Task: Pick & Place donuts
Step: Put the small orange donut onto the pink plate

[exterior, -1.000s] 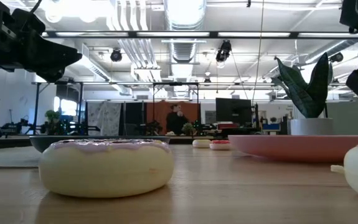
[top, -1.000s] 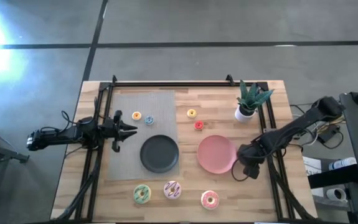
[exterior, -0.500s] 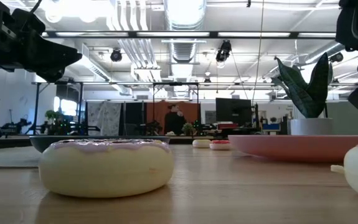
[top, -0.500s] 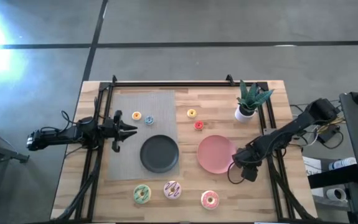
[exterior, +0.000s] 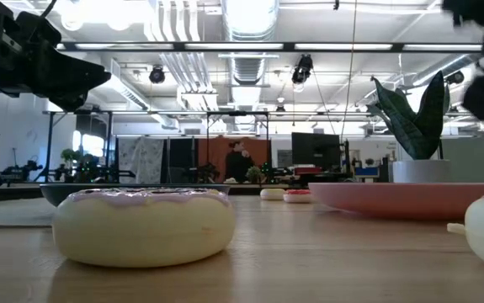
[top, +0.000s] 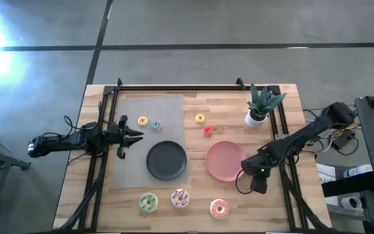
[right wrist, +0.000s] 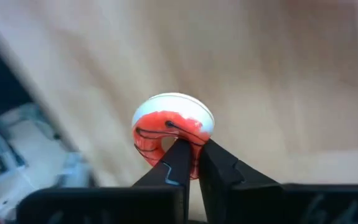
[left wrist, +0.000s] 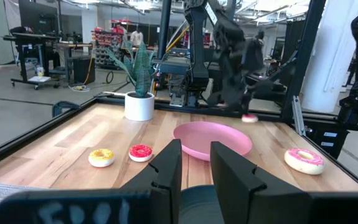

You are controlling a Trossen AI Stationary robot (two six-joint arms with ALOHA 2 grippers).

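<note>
Red-frosted small donut (right wrist: 172,134) being pinched in right gripper (right wrist: 190,163), hovering beside pink plate (top: 224,160). Both plates lying bare; remaining donuts waiting on table. Left gripper (left wrist: 194,168) idling, slightly parted.

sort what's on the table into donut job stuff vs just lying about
Job:
green donut
streaked white donut
pink donut
tiny orange donut
tiny blue donut
tiny yellow donut
tiny red donut
red-frosted donut in the right gripper
pink plate

Lying about:
black plate
potted plant
grey mat
</note>
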